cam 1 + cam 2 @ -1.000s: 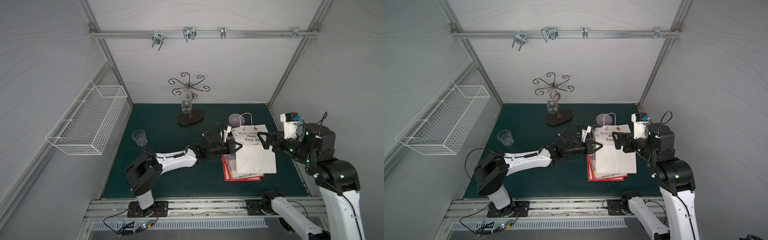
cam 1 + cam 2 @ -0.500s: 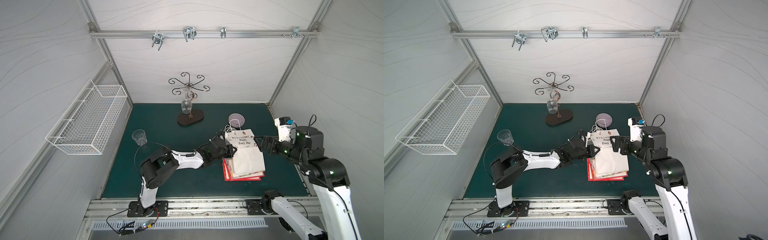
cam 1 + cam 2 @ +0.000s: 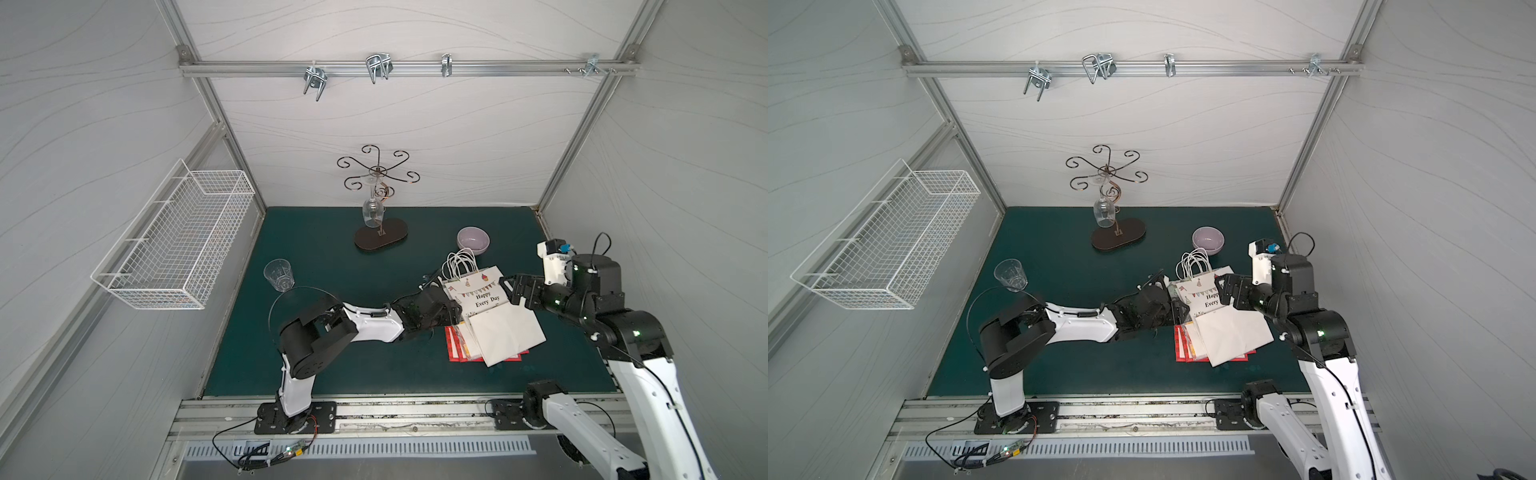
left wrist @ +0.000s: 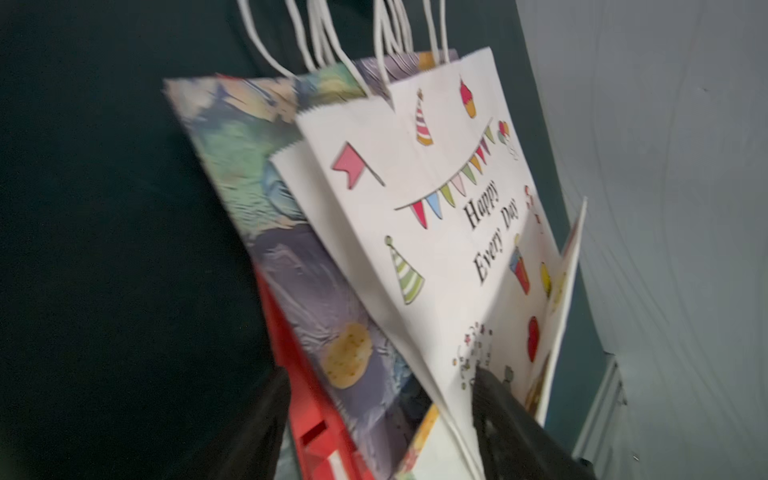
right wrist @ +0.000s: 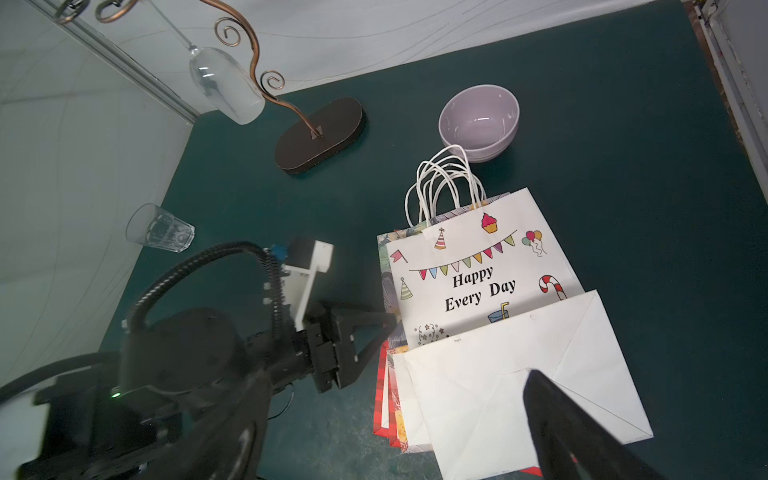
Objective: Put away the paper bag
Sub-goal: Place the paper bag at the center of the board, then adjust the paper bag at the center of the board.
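Bag first: the white paper bag [image 3: 498,320] that says "Happy Every Day" now lies flat on top of the pile of other bags [image 3: 452,351], on the right side of the green bench [image 3: 332,266]. A moment ago the left hand [image 5: 383,333] pinched it and held it up higher. Now the bag is down. That hand's two fingers stand apart at the bag's left edge, so it has let go. The right hand [image 3: 508,291] is wide open too and holds nothing. It hovers by the bag's other edge. The white handles [image 3: 459,264] point at the purple bowl [image 3: 473,240]. I think the bag is put away with the others now. What is left, I guess, is for both arms to back off without dragging it off the pile.
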You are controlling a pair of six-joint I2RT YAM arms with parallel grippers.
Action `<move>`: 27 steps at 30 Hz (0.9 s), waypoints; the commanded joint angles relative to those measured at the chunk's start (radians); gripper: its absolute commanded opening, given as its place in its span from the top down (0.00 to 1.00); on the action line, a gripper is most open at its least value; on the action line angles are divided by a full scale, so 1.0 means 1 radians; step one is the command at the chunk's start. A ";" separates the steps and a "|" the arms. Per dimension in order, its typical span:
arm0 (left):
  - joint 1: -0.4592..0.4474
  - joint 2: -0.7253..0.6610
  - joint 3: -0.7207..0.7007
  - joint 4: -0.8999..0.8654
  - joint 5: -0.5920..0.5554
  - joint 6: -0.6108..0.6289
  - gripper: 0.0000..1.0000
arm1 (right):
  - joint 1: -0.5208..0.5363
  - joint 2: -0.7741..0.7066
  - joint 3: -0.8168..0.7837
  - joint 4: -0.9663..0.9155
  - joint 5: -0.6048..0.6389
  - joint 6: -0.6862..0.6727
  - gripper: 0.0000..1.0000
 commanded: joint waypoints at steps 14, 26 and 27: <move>0.082 -0.337 -0.066 -0.314 -0.174 -0.031 0.30 | -0.249 0.133 -0.285 -0.060 0.145 0.337 0.01; 0.100 -0.317 -0.065 -0.287 -0.106 -0.054 0.34 | -0.572 0.333 -0.409 -0.119 0.473 0.638 0.10; 0.104 -0.317 -0.066 -0.282 -0.099 -0.051 0.34 | -0.593 0.346 -0.414 -0.114 0.486 0.642 0.11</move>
